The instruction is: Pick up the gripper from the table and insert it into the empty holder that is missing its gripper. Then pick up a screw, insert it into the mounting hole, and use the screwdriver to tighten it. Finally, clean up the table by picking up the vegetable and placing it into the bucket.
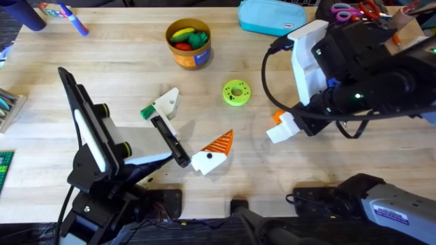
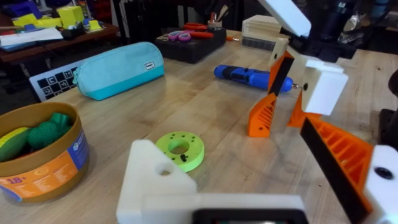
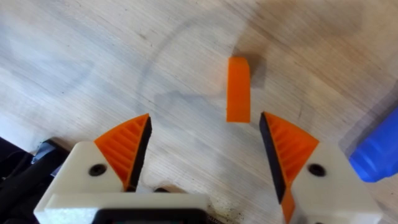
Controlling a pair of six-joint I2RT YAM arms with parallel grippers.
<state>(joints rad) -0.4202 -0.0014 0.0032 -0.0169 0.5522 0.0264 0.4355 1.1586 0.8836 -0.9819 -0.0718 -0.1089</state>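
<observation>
The loose orange gripper pad (image 3: 238, 90) stands on the table just ahead of my open right gripper (image 3: 205, 155), in line with the gap between its orange pads. The same pad (image 2: 261, 118) shows under the right gripper (image 2: 289, 93) from the left wrist. My left gripper (image 1: 189, 129) is open and holds nothing. One finger (image 1: 212, 151) carries an orange pad, while the other is a bare white holder (image 1: 167, 102) with a mounting hole (image 2: 165, 169). The blue screwdriver (image 2: 249, 78) lies behind the right gripper (image 1: 285, 124). The bucket (image 1: 189, 56) holds toy vegetables (image 1: 189, 37). The screw is in the green disc.
A green disc (image 1: 236, 92) with holes lies mid-table. A teal pouch (image 1: 272, 17) sits at the far edge, and a tray with scissors (image 1: 354, 10) at the far right. A small green piece (image 1: 146, 111) sits beside the bare holder.
</observation>
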